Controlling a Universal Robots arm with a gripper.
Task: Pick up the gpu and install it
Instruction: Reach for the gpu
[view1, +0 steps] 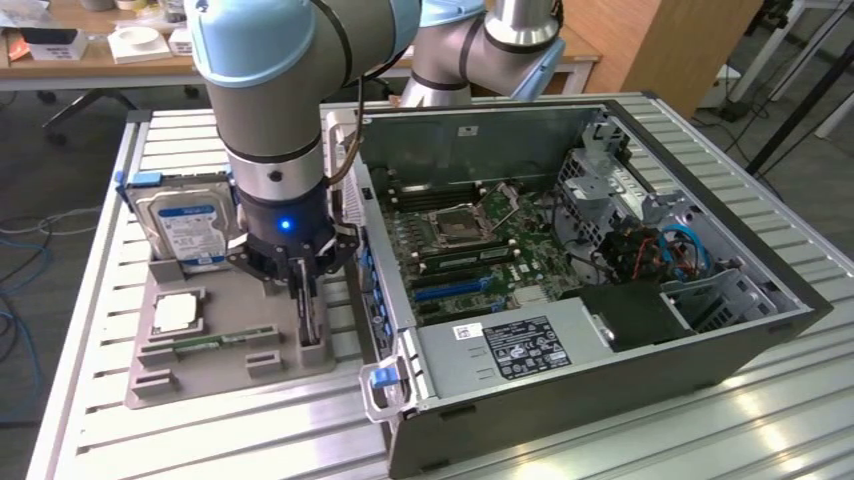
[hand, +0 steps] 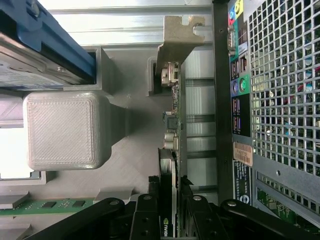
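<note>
One robot arm stands over a grey parts tray (view1: 200, 375) on a slatted metal worktop (view1: 747, 420), at the exterior view's left of an open computer case (view1: 601, 300). Its hand (view1: 304, 288) is lowered onto the graphics card (view1: 311, 320), which stands on edge in a slot of that tray, just beside the case wall. In the wrist view we see the hand (hand: 170, 222) pinching the graphics card (hand: 174, 140) between two black fingers (hand: 145, 217), one on each flat face, apart from the metal bracket (hand: 177, 35) at one end. A hard drive (view1: 187, 225) with a blue label stands in the same tray. We judge the card light and stiff but fragile. Its flat faces and top edge suit a grip, while the small soldered parts do not. A straight lift should free it from the slot without bending.
</note>
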